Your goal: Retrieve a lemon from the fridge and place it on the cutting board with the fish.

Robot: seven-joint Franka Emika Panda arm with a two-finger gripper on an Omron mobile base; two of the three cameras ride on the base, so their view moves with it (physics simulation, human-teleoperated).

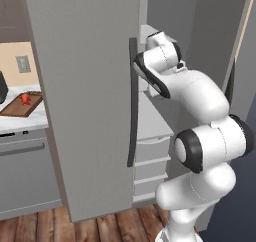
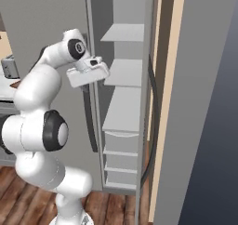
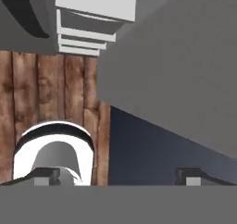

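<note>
Gripper point(image 3: 118, 174) tips sit well apart at the bottom of the hand view, with nothing between them, so the hand is released and empty. It looks down past the drawer fronts of the fridge point(image 1: 80, 86) to the wooden floor point(image 3: 51, 93), so the camera points more at the base of the cabinet than at any shelf.

From the base views, the hand point(image 2: 88, 73) hangs at the gap between the two doors, just beside the long dark handle point(image 1: 133, 101) of the left door and level with a middle shelf point(image 2: 124, 73). The right door stands swung open, its own dark handle point(image 2: 153, 122) along its edge, and the shelves and drawers inside look bare from here.

The lemon cannot be picked out on any shelf that shows; it may lie deeper in, behind the left door or out of the cameras' line.

Off to the left, the cutting board point(image 1: 15, 110) lies at the near edge of the counter point(image 1: 35, 121), with the fish point(image 1: 26, 99) on its middle.

By my reading, the step in hand is the search and reach into the fridge, with the door-opening seemingly done on one side. The next move calls for tilting the hand up to face the shelves, finding the fruit, and then advancing with the fingers wide, clear of the left door's edge.
</note>
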